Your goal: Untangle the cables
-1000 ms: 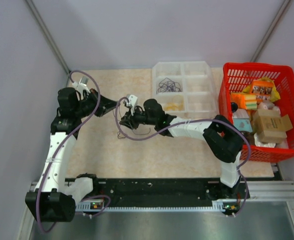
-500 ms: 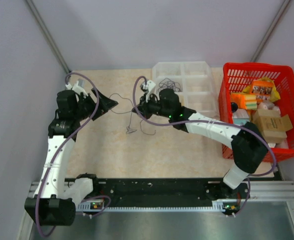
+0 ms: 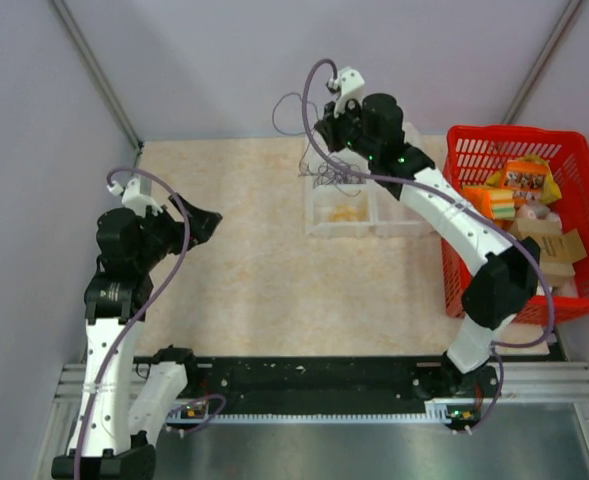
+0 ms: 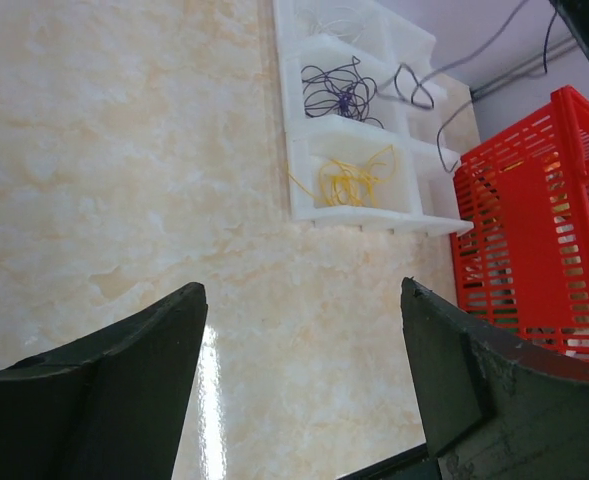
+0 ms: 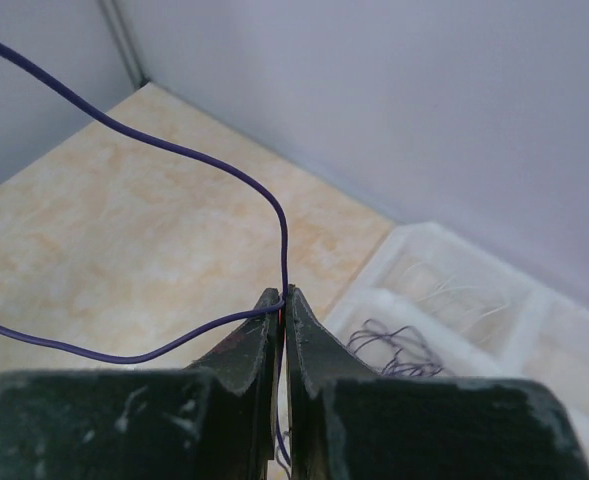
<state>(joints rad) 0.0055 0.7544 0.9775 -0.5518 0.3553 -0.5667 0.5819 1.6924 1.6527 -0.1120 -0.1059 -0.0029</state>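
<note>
Working over beige marbled tabletop in a grey-walled enclosure. Pinching one thin dark purple cable in the tightly closed jaws of right gripper, raised at upper middle of top view. Trailing off in two limp runs toward left of wrist frame, dangling over white divided tray just below. Lying in tray already: purple bundle in one compartment, yellowish bundle in the next compartment toward lower frame. Hovering at left of top view, well apart from tray: left gripper, with jaws spread wide, holding nothing. Sitting beside tray at right: red basket of packaged items, not part of the job. Judging progress as late: seeing no loose tangle on tabletop, reading colours as separated. Probably remaining: lowering held strand into purple compartment and letting go.
</note>
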